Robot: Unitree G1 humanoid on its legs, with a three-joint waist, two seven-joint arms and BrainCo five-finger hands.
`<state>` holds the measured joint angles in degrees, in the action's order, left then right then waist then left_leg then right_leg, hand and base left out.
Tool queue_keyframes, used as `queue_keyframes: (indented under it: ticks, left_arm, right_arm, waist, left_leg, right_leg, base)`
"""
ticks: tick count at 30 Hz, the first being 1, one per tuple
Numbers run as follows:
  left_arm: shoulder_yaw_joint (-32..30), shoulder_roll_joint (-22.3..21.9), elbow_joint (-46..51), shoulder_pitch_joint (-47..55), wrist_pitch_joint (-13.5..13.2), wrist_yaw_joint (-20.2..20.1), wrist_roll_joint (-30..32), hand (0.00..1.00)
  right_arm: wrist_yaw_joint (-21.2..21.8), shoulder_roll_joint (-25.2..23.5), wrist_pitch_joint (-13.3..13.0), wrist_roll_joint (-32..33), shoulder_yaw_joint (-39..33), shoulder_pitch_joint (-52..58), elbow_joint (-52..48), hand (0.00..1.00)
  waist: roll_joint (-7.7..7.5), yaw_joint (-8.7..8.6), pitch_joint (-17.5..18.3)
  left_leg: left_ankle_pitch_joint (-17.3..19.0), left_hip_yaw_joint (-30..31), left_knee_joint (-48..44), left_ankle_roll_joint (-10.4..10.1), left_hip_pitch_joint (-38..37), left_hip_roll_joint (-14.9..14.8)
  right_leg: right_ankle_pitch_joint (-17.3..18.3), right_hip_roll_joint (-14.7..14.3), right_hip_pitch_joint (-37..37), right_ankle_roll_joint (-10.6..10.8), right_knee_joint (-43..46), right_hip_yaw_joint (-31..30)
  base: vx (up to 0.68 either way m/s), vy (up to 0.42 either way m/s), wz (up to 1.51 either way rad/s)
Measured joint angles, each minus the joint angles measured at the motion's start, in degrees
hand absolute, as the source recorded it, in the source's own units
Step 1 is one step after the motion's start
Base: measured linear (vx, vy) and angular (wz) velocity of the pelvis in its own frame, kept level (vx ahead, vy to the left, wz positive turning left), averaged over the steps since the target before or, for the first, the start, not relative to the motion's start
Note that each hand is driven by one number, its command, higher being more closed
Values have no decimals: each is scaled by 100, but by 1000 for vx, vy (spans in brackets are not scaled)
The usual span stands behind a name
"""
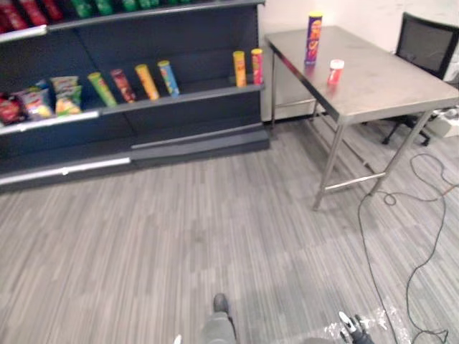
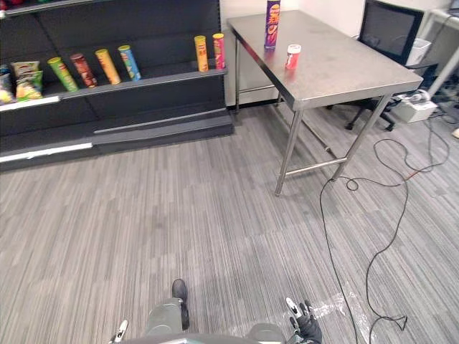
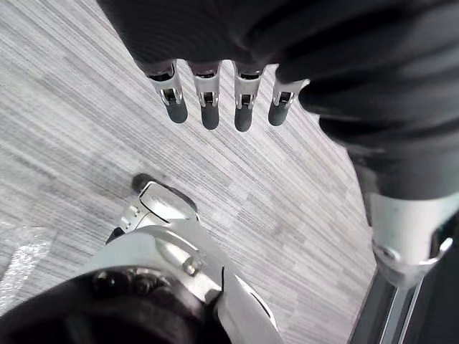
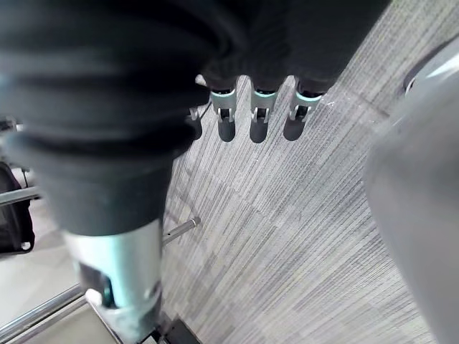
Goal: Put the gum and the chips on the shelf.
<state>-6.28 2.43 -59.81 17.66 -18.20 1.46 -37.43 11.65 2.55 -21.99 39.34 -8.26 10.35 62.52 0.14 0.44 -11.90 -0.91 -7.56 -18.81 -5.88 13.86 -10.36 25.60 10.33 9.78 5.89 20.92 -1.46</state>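
Observation:
A tall purple chips can (image 1: 313,39) stands upright at the far end of the steel table (image 1: 387,89). A small red gum bottle with a white cap (image 1: 335,72) stands on the table a little nearer than the can. The dark shelf (image 1: 186,92) runs along the wall to the left of the table. My left hand (image 3: 208,107) hangs low over the floor, fingers straight and holding nothing. My right hand (image 4: 258,122) also hangs over the floor with straight, empty fingers. Both hands are far from the table.
Several chips cans (image 1: 147,81) lean on the shelf's middle board, and two more (image 1: 247,67) stand at its right end. Snack bags (image 1: 43,100) lie further left. A black office chair (image 1: 424,44) stands behind the table. Grey striped floor (image 1: 179,236) lies between me and the shelf.

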Motion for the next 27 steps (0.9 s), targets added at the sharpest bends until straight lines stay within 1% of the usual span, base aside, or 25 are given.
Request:
queue_keyframes:
  ticks: [1, 2, 3, 5, 6, 7, 8, 9, 10, 11, 12, 13, 14, 15, 16, 17, 18, 19, 20, 21, 22, 24, 25, 26, 27]
  left_arm:
    - [94, 144, -87, -64, -8, 3, 2, 0]
    - [199, 260, -183, -251, 14, -6, 30, 0]
    - [212, 287, -218, -337, 35, -15, 35, 0]
    - [219, 299, -354, -462, 169, -72, 25, 0]
    - [219, 306, -366, -462, 204, -74, 25, 0]
    - [287, 343, -402, -460, 221, -102, 29, 0]
    - [406, 391, -417, -458, 227, -108, 43, 0]
    - [439, 406, -414, -459, 236, -104, 46, 0]
    - [440, 414, -411, -461, 252, -82, 56, 0]
    - [521, 465, -411, -453, 268, -67, 197, 0]
    - [583, 499, -407, -453, 270, -71, 261, 0]
    - [652, 526, -399, -445, 280, -89, 291, 0]
    - [653, 530, -385, -429, 325, -131, 390, 0]
    - [656, 547, -384, -420, 377, -147, 447, 0]
    - [656, 551, -384, -418, 383, -148, 451, 0]
    - [665, 557, -387, -409, 408, -153, 457, 0]
    - [691, 555, -390, -408, 452, -161, 458, 0]
    - [688, 547, -395, -409, 458, -163, 458, 0]
    - [626, 504, -398, -409, 463, -168, 460, 0]
    - [549, 450, -400, -409, 460, -170, 460, 0]
    - [510, 433, -399, -412, 459, -171, 460, 0]
    - [254, 344, -393, -423, 461, -177, 463, 0]
    - [181, 319, -392, -415, 462, -182, 463, 0]
    - [46, 249, -392, -410, 479, -189, 465, 0]
    - [-11, 192, -393, -414, 503, -191, 462, 0]
  right_arm:
    - [30, -108, 5, -5, -30, -31, 110, 0]
    - [37, -176, 2, -52, -47, -38, 141, 0]
    - [41, -206, 5, -57, -57, -21, 150, 0]
    - [15, -210, -7, -61, -236, -9, 211, 0]
    - [5, -214, -15, -62, -247, -9, 229, 0]
    - [-4, -230, -31, -61, -247, -2, 271, 0]
    - [-16, -236, -78, -64, -246, 3, 271, 0]
    - [-17, -237, -99, -69, -243, 0, 266, 0]
    - [-18, -237, -152, -81, -242, -18, 252, 0]
    - [-19, -234, -214, -79, -239, -32, 250, 0]
    - [-18, -230, -232, -62, -240, -30, 247, 0]
    - [-15, -222, -262, -42, -240, -20, 238, 0]
    - [-7, -212, -312, 9, -220, -12, 195, 0]
    - [-4, -171, -385, 51, -30, -10, 97, 0]
    - [-1, -161, -391, 88, 14, -13, 92, 0]
    - [6, -142, -426, 151, 119, -27, 94, 0]
    - [7, -128, -474, 211, 189, -37, 87, 0]
    - [6, -131, -483, 223, 189, -43, 71, 0]
    - [8, -134, -500, 229, 187, -39, 7, 0]
    - [-2, -138, -529, 245, 182, -2, -94, 0]
    - [-2, -144, -577, 258, 184, -2, -124, 0]
    - [-110, -197, -634, 345, 144, 54, -180, 0]
    - [-148, -203, -627, 341, 150, 83, -218, 0]
    - [-244, -241, -591, 340, 148, 141, -326, 0]
    - [-285, -221, -580, 341, 136, 174, -379, 0]
  waist:
    - [-147, -31, 97]
    - [-204, -56, 139]
    - [-207, -54, 135]
    - [-173, -36, 170]
    - [-182, -37, 201]
    - [-190, -37, 283]
    - [-191, -36, 376]
    - [-201, -30, 413]
    - [-217, -7, 431]
    - [-239, -31, 424]
    - [-253, -34, 427]
    - [-253, -43, 431]
    - [-187, -64, 405]
    - [-196, -52, 393]
    - [-200, -52, 394]
    - [-191, -53, 389]
    - [-160, -51, 376]
    - [-149, -50, 367]
    - [-106, -57, 340]
    - [-57, -57, 316]
    - [-49, -58, 307]
    - [-60, -53, 306]
    - [-68, -49, 309]
    - [-54, -53, 318]
    - [-34, -82, 333]
  left_leg:
    - [389, -119, -391, 103, 179, 145]
    - [664, -133, -755, 202, 338, 240]
    - [769, -133, -889, 206, 393, 295]
    - [1127, -258, -1242, 489, 366, 442]
    - [1191, -288, -1261, 545, 330, 497]
    - [1276, -330, -1245, 633, 265, 604]
    - [1312, -355, -1189, 676, 234, 710]
    - [1333, -394, -1119, 713, 176, 764]
    - [1362, -430, -931, 763, 31, 888]
    - [1396, -437, -715, 821, -182, 1023]
    - [1414, -437, -597, 852, -313, 1098]
    - [1438, -436, -422, 897, -528, 1176]
    - [1489, -419, -244, 955, -782, 1201]
    - [1490, -419, -58, 985, -1112, 1186]
    - [1490, -419, -12, 985, -1167, 1180]
    - [1486, -419, 176, 983, -1438, 1118]
    - [1483, -414, 355, 976, -1687, 1014]
    - [1488, -414, 443, 971, -1801, 955]
    - [1529, -405, 597, 938, -1989, 822]
    - [1621, -398, 690, 826, -2112, 668]
    - [1678, -376, 698, 756, -2154, 600]
    - [1949, -266, 709, 450, -2398, 436]
    - [2023, -235, 708, 362, -2474, 410]
    - [2151, -133, 709, 217, -2617, 333]
    - [2170, -96, 736, 161, -2684, 228]
  right_leg:
    - [-87, 142, 75, -76, -199, -156]
    - [-332, 228, 38, -21, -218, -265]
    - [-432, 281, 33, 22, -201, -292]
    - [-801, 454, 43, 105, -35, -389]
    - [-901, 512, 36, 162, 32, -392]
    - [-1117, 610, -19, 228, 192, -395]
    - [-1366, 688, -182, 249, 433, -400]
    - [-1497, 733, -291, 246, 612, -415]
    - [-1849, 810, -576, 218, 1148, -463]
    - [-2375, 888, -885, 122, 1805, -480]
    - [-2727, 943, -1060, 28, 2139, -475]
    - [-3376, 1010, -1283, -88, 2551, -455]
    - [-3276, 1049, -1614, -130, 3289, -347]
    - [-2512, 1039, -2038, -228, 3921, 12]
    - [-2369, 1028, -2094, -242, 3969, 106]
    - [-1849, 904, -2257, -229, 3864, 500]
    - [-1489, 674, -2349, -223, 3356, 838]
    - [-1383, 557, -2406, -211, 3045, 982]
    - [-1352, 344, -2507, -216, 2281, 1265]
    - [-1422, 145, -2581, -120, 1404, 1468]
    - [-1492, 78, -2611, -93, 970, 1538]
    - [-2048, -47, -2641, -82, -422, 1470]
    - [-2169, -45, -2633, -76, -609, 1402]
    - [-2682, -44, -2596, -160, -593, 1407]
    - [-2819, -80, -2578, -260, -466, 1495]
  base:
    - [449, 370, -22]
    - [498, 421, -3]
    - [448, 411, 12]
    - [383, 364, 1]
    - [336, 283, 1]
    - [321, 237, 7]
    - [309, 216, 6]
    - [298, 196, 0]
    - [258, 197, 5]
    - [251, 197, 10]
    - [221, 178, 16]
    - [238, 142, 9]
    - [279, 149, -1]
    - [238, 100, -6]
    - [236, 55, -10]
    - [251, -8, -7]
    - [247, -42, -8]
    - [238, -102, -8]
    - [213, -146, -5]
    - [214, -156, 0]
    - [238, -177, 9]
    - [373, -256, 22]
    - [523, -358, 34]
    - [373, -257, 39]
    - [495, -317, 50]
